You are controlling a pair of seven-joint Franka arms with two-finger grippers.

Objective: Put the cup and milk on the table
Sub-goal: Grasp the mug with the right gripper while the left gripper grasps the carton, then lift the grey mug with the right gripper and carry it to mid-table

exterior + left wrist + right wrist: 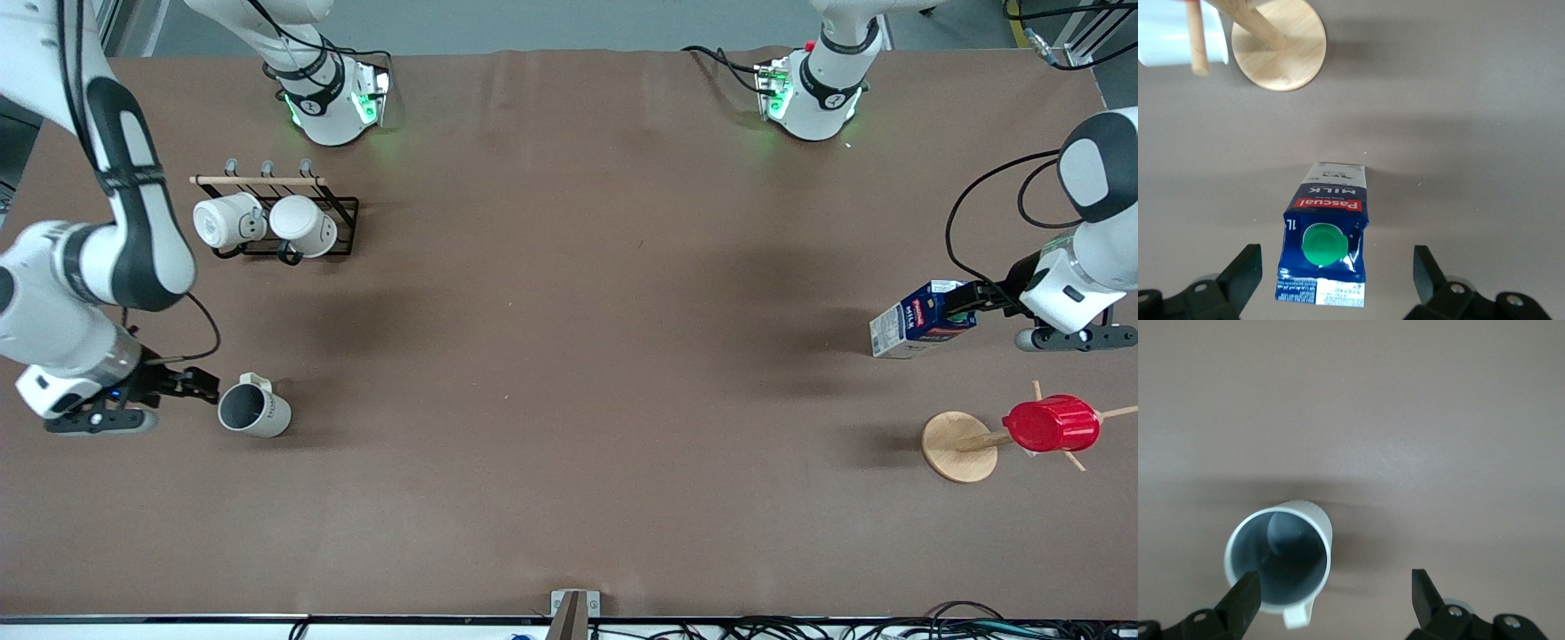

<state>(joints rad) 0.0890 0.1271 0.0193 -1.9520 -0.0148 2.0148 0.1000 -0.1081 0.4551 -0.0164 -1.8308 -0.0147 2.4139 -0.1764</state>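
Both grippers spread wide, gripping nothing: left gripper over milk, right gripper over cup.

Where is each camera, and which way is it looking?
Front view: high across the table, facing both robots; shows both arms, left gripper by the milk, right gripper by the cup.
Left wrist view: on the left arm, looking down at the milk between its open gripper.
Right wrist view: on the right arm, looking down into the cup at its open gripper.
Shared: front and left wrist views both show the wooden stand.
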